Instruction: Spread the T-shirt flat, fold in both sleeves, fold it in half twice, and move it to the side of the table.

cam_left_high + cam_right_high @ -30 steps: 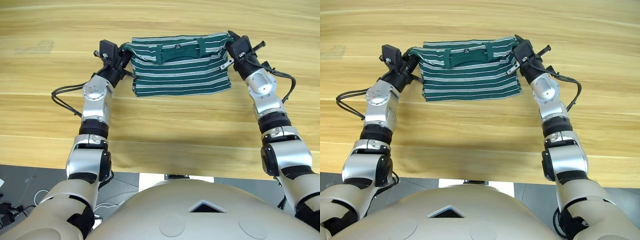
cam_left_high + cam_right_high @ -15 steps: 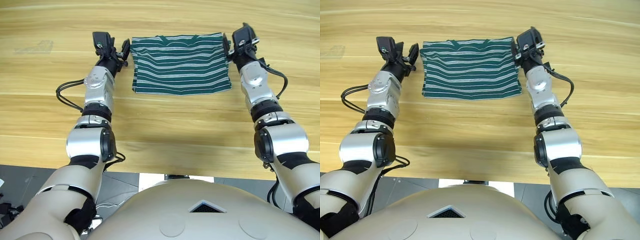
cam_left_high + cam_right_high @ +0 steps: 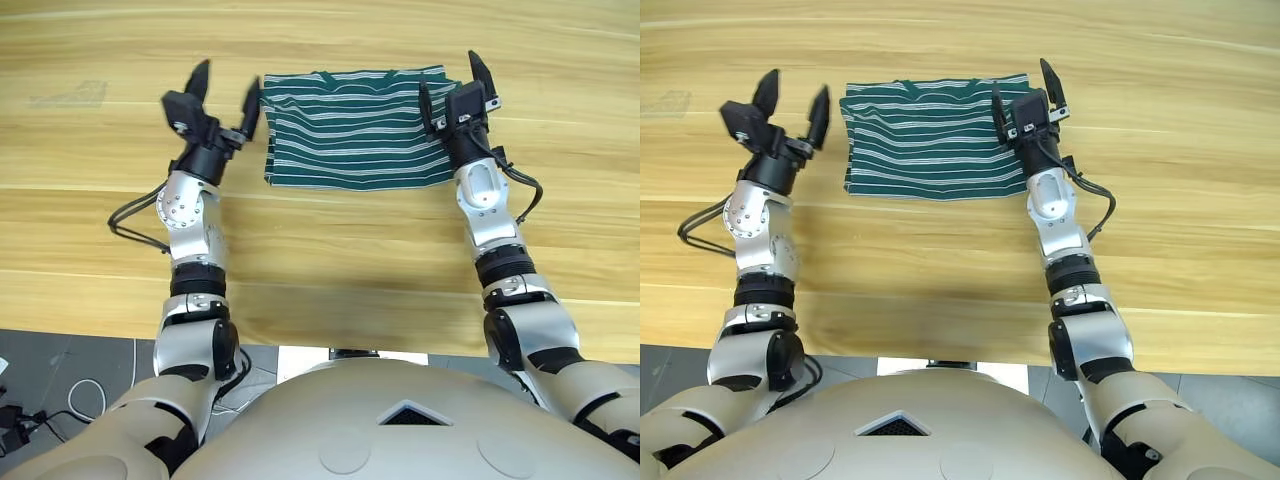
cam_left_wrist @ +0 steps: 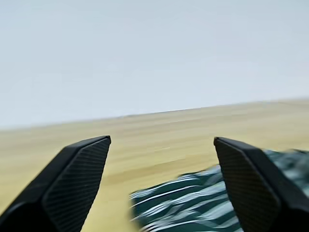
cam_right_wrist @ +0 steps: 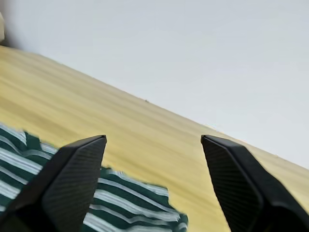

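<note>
The T-shirt [image 3: 358,128], dark green with thin white stripes, lies folded into a flat rectangle on the wooden table [image 3: 330,250], collar edge at the far side. My left gripper [image 3: 225,92] is raised just beside its left edge, open, fingers pointing up and away, holding nothing. My right gripper [image 3: 452,88] is lifted over the shirt's right edge, open and empty too. In the left wrist view the striped T-shirt [image 4: 193,205] shows low between the fingers [image 4: 77,174]. In the right wrist view a T-shirt corner [image 5: 130,205] lies below the fingers [image 5: 72,183].
The wooden table stretches wide on all sides of the shirt, with bare planks to the left, right and near edge [image 3: 330,340]. A pale wall [image 5: 193,48] rises behind the far side of the table.
Both grippers have drawn back from the shirt's far corners toward me and tilted their fingers upward. One second ago they were holding the shirt's top edge up; it now lies flat.
</note>
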Robot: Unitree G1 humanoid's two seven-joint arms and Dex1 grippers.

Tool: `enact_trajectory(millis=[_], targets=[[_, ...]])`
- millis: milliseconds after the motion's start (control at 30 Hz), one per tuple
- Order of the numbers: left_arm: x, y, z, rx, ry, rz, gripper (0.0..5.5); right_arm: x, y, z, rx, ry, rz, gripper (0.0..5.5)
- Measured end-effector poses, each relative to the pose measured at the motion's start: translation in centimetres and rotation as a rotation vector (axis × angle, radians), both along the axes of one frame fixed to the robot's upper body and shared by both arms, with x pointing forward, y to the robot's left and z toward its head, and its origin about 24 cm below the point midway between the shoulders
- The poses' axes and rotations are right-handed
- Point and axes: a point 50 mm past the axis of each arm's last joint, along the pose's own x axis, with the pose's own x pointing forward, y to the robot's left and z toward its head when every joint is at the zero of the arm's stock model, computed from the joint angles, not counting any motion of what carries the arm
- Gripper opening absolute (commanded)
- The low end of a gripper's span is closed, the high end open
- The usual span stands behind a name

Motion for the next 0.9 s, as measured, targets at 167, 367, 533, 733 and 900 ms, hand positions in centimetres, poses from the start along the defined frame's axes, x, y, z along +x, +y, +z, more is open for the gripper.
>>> enact_trajectory(millis=[167, 367, 533, 733, 900], targets=[[3.6, -1.6, 1.4, 0.191, 0.113, -0.204, 3.97, -1.0, -0.9, 0.3, 0.021, -0.003, -0.037, 3.63], [7.4, -4.9, 0.6, 0.315, 0.401, -0.256, 3.97, -2.0, -2.4, 0.7, 0.046, -0.03, -0.083, 3.63], [6.2, -5.4, -3.6, 0.294, 0.639, -0.206, 3.97, -2.0, -2.3, 1.7, 0.051, -0.061, -0.078, 3.63], [5.1, -5.3, -5.4, 0.129, 0.676, -0.117, 3.97, -2.3, -2.3, 2.1, 0.069, -0.06, -0.069, 3.63], [4.1, -4.6, -6.2, -0.17, 0.692, -0.002, 3.97, -3.1, -2.1, 0.9, 0.067, -0.009, -0.068, 3.63]])
